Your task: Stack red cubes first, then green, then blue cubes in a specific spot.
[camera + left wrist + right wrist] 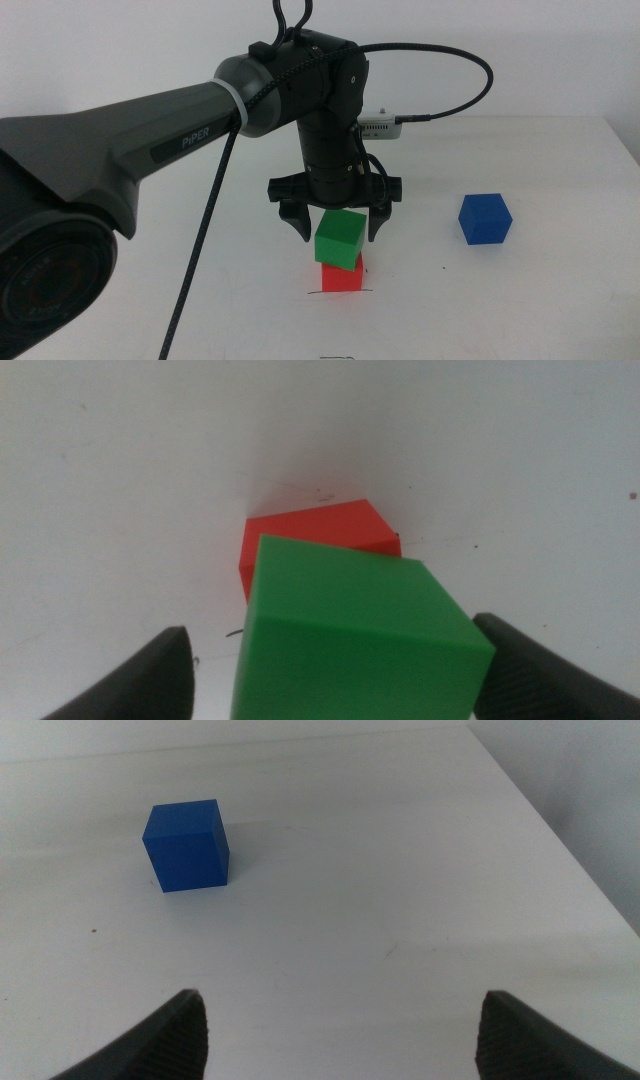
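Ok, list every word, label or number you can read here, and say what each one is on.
"PiPER": pale letters on the dark link of the left arm in the middle view.
Faint lettering, too dim to read: on the round dark joint cap at the lower left of the same view.
No other text: the red cube, green cube and blue cube are plain, and the wrist views show none.

A plain white matte desk point(540, 300) fills the scene under soft, even light, and behind its far edge stands a bare white wall point(520, 50).

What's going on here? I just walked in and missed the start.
The left gripper hangs open around the small matte green cube, which sits slightly askew on the small matte red cube at the thin black pen line. The small matte blue cube lies apart on the table, ahead of the open right gripper.
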